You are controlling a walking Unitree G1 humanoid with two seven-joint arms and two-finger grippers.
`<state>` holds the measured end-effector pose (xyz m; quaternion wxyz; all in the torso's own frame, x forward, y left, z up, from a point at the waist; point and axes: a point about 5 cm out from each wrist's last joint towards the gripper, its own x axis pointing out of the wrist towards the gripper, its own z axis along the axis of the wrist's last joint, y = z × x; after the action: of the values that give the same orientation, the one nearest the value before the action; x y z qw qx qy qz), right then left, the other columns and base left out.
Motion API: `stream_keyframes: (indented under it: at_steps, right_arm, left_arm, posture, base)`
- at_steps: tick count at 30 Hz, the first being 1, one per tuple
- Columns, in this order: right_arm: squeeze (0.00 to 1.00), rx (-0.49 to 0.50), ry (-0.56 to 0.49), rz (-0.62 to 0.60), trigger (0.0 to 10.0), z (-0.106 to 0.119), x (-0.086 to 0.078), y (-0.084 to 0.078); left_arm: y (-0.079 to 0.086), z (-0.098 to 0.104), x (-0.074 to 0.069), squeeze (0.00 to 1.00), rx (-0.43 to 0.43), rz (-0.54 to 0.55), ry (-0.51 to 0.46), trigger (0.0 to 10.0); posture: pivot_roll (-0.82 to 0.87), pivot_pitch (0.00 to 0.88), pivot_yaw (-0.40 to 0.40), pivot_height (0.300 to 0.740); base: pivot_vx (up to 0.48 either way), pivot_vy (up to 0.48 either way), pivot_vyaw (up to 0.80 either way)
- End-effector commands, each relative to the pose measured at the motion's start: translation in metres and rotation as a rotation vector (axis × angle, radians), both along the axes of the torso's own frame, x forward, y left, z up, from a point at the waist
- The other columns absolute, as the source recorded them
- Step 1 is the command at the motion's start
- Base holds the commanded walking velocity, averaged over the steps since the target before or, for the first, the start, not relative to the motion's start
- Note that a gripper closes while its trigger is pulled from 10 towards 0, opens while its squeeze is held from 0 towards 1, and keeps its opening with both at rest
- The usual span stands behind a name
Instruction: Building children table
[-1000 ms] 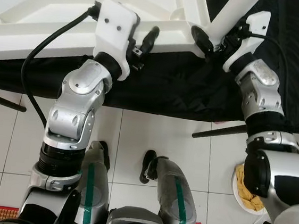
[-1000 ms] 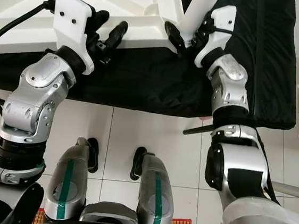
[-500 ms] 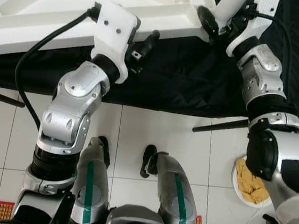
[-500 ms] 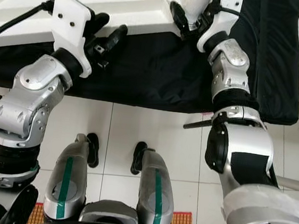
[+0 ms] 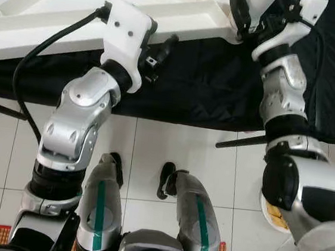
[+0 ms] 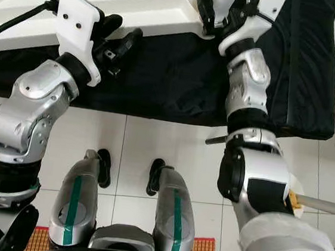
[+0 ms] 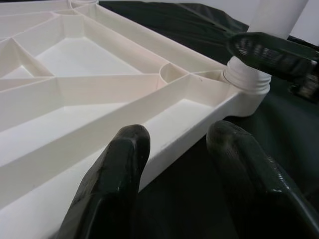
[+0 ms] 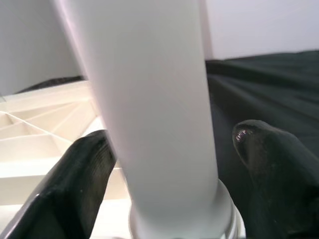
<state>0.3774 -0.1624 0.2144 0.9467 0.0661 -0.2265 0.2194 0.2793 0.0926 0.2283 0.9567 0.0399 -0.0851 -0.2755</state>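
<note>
At the tabletop's near corner, your right gripper (image 8: 164,164) is open around the one white leg (image 8: 154,99), a finger (image 8: 75,184) on each side of the tube. The leg stands upright in the round corner socket (image 7: 247,82) of the upturned tabletop (image 7: 99,94); its upper end is cut off in every view. Your left gripper (image 7: 179,164) hangs parted at the tabletop's near edge, one finger (image 7: 114,174) over the rim, the other (image 7: 244,169) over the black cloth (image 5: 207,88), gripping nothing. You have one tabletop, one leg and two grippers in view. The tabletop lies ribs up on the cloth, and its far side runs out of frame. Beside your right knee a bowl (image 5: 269,211) of something yellow is mostly hidden behind the arm. Compared with a second ago, the right gripper and leg sit higher in the head views, and the left arm has barely shifted.
</note>
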Motion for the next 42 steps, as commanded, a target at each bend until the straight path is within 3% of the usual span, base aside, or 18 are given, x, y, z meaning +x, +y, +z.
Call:
stream_keyframes:
  at_steps: [1,11,15,16,18,19,24,25,26,30,31,42]
  right_arm:
    - [0.00,0.005,-0.001,0.013,10.0,-0.005,-0.006,0.001]
    - [0.00,0.007,-0.023,-0.017,10.0,-0.012,-0.021,0.000]
    - [0.00,0.031,-0.025,-0.068,10.0,-0.018,-0.039,-0.006]
    - [0.00,0.039,-0.021,-0.084,3.7,-0.020,-0.044,-0.008]
    - [0.00,0.044,-0.018,-0.094,3.7,-0.021,-0.048,-0.009]
    - [0.00,0.048,-0.017,-0.101,0.0,-0.022,-0.052,-0.009]
    - [0.00,0.054,-0.005,-0.107,0.0,-0.025,-0.059,-0.008]
    - [0.00,0.052,0.014,-0.114,2.5,-0.029,-0.066,-0.005]
    - [0.00,0.048,0.025,-0.123,9.4,-0.030,-0.069,-0.004]
    - [0.00,0.044,0.033,-0.129,9.4,-0.031,-0.070,-0.003]
    - [0.00,0.048,0.044,-0.131,10.0,-0.030,-0.072,0.000]
    - [0.00,0.072,0.073,-0.155,10.0,-0.029,-0.072,0.004]
  left_arm:
    - [-0.006,-0.004,-0.001,0.00,0.003,-0.076,0.011,10.0]
    - [-0.007,-0.001,0.006,0.00,0.007,-0.085,-0.005,10.0]
    - [-0.008,0.000,0.009,0.00,0.005,-0.084,-0.016,10.0]
    - [-0.009,0.000,0.010,0.00,-0.001,-0.086,-0.015,10.0]
    - [-0.009,0.000,0.011,0.00,-0.005,-0.088,-0.013,10.0]
    - [-0.009,0.000,0.012,0.00,-0.010,-0.088,-0.013,10.0]
    - [-0.010,0.000,0.012,0.00,-0.015,-0.089,-0.014,10.0]
    - [-0.011,-0.001,0.012,0.00,-0.016,-0.090,-0.018,10.0]
    - [-0.011,-0.001,0.012,0.00,-0.016,-0.089,-0.020,10.0]
    - [-0.011,-0.001,0.012,0.00,-0.016,-0.089,-0.021,10.0]
    - [-0.011,-0.002,0.012,0.00,-0.017,-0.089,-0.020,10.0]
    - [-0.011,-0.004,0.008,0.00,-0.015,-0.091,-0.010,10.0]
  posture:
    - [0.09,0.193,-0.084,0.740]
    - [0.08,0.165,-0.083,0.740]
    - [0.06,0.144,-0.083,0.740]
    - [0.06,0.137,-0.082,0.740]
    - [0.06,0.137,-0.082,0.740]
    - [0.05,0.133,-0.082,0.740]
    - [0.05,0.130,-0.083,0.740]
    - [0.05,0.127,-0.084,0.740]
    - [0.05,0.127,-0.084,0.740]
    - [0.05,0.127,-0.084,0.740]
    - [0.05,0.128,-0.084,0.740]
    - [0.06,0.153,-0.086,0.740]
  base:
    - [0.000,0.000,0.00]
    - [0.000,0.000,0.00]
    - [0.000,0.000,0.00]
    - [0.000,0.000,0.00]
    - [0.000,0.000,0.00]
    - [0.000,0.000,0.00]
    - [0.000,0.000,0.00]
    - [0.000,0.000,0.00]
    - [0.000,0.000,0.00]
    - [0.000,0.000,0.00]
    - [0.000,0.000,0.00]
    - [0.000,0.000,0.00]
